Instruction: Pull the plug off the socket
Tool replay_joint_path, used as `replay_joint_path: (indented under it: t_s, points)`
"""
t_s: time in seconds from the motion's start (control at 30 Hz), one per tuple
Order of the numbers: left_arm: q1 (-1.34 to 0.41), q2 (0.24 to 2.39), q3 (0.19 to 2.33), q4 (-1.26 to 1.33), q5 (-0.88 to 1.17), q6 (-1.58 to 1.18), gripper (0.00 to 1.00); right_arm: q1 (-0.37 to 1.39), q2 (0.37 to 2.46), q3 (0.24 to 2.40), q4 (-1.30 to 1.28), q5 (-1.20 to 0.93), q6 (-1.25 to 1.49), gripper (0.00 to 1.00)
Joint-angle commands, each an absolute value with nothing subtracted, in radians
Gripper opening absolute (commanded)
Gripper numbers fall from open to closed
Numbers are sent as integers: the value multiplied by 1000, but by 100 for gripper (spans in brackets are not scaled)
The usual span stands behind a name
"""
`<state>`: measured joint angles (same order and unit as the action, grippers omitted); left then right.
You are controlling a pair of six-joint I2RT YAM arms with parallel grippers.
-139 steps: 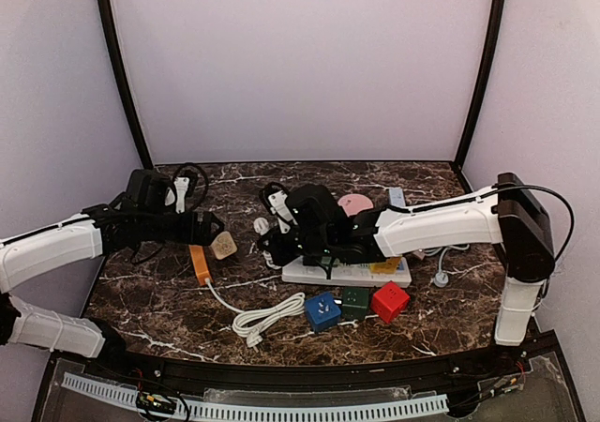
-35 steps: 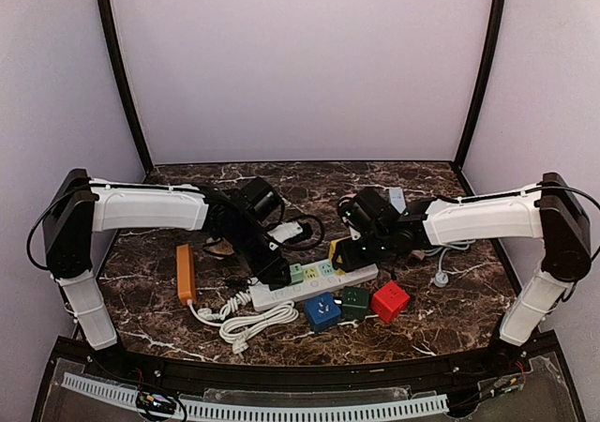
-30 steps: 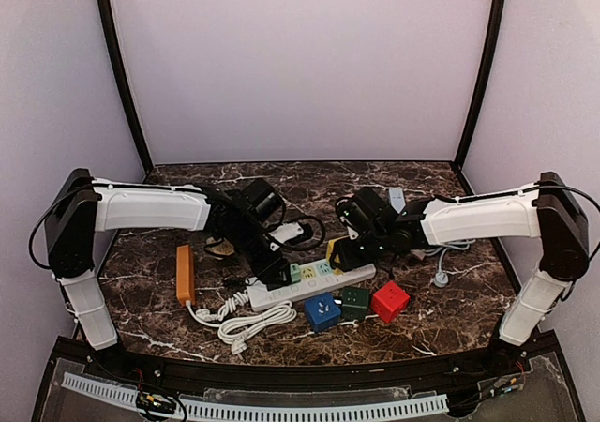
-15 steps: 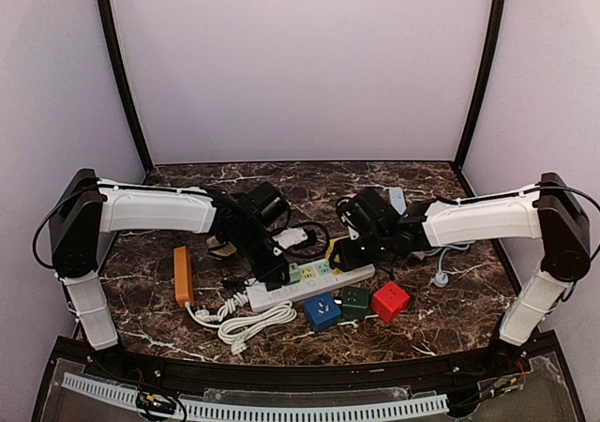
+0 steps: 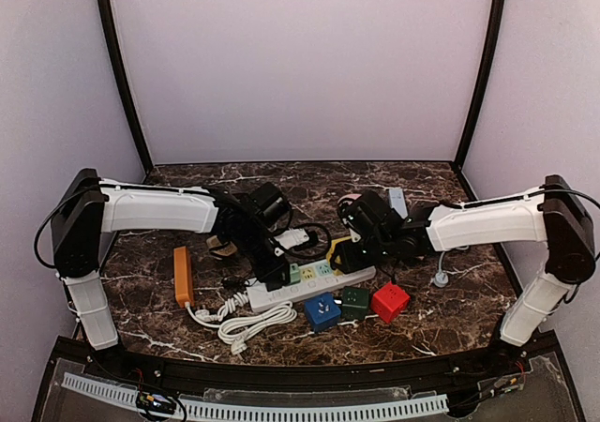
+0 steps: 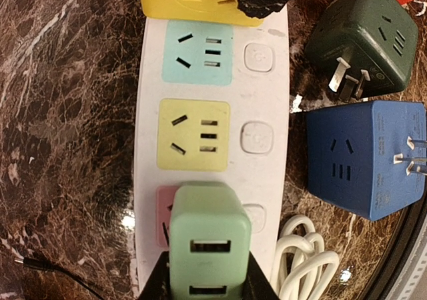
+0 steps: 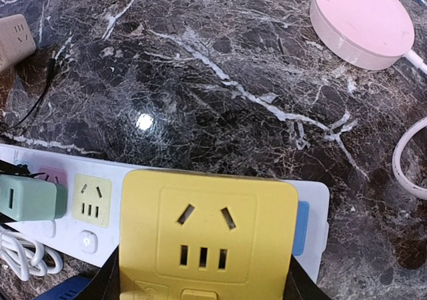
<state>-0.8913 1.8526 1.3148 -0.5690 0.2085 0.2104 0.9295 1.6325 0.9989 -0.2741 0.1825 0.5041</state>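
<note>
arms closed in on power strip [image 6: 267, 100]: left gripper [image 6: 208, 288] clamps green charger [image 6: 209, 240], right gripper [image 7: 202, 283] clamps yellow adapter [image 7: 207, 230]; neither looks out yet.

Mint-green plug [image 6: 210, 240] on pink end socket [image 6: 162, 217] of white power strip [image 6: 267, 93].

The dark marble tabletop [image 5: 422, 324] carried a white power strip [image 5: 281, 294] lying slantwise near its middle. A blue cube [image 5: 322, 310], a dark green cube [image 5: 355, 301] and a red cube [image 5: 389, 301] sat in a row just in front of it. A coiled white cable [image 5: 244, 325] lay by the strip's left end, with an orange block [image 5: 182, 276] farther left. A pink disc [image 7: 362, 21] rested behind the strip.
</note>
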Motion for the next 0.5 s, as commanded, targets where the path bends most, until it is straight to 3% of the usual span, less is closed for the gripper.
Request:
replay_joint_path:
  t_s: [0.0, 0.47]
  points:
    - [-899, 1879, 1325, -606, 217, 210, 1, 995, 1637, 1085, -230, 196, 493, 0]
    - [-899, 1882, 1328, -604, 225, 207, 1, 1043, 1714, 1162, -309, 272, 479, 0]
